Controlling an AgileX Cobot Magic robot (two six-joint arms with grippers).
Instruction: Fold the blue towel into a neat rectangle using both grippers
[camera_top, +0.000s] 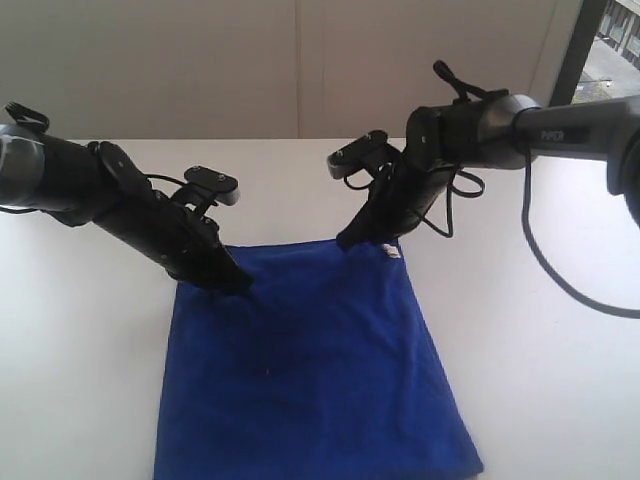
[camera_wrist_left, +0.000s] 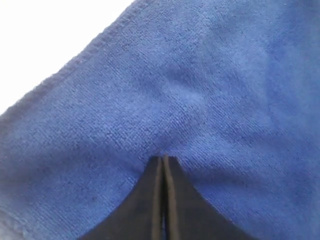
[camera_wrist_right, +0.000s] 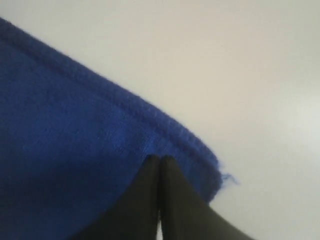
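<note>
Both closed, touching blue towel (camera_top: 310, 370), left end effector (camera_wrist_left: 163, 159), right end effector (camera_wrist_right: 160, 159)

Blue towel (camera_top: 310, 370): royal-blue microfibre cloth, stitched edges.
Lies spread flat, small white tag (camera_top: 392, 252) at far right corner; left gripper (camera_top: 238, 284) and right gripper (camera_top: 346, 241), jaws closed, tips touching its far corners.

Plain white counter (camera_top: 560, 400), bright all over. Pale wall (camera_top: 200, 60) behind it with a vertical seam (panels, looks like). Window (camera_top: 622, 35) at top right, dark frame (camera_top: 568, 55), daylight outside.
</note>
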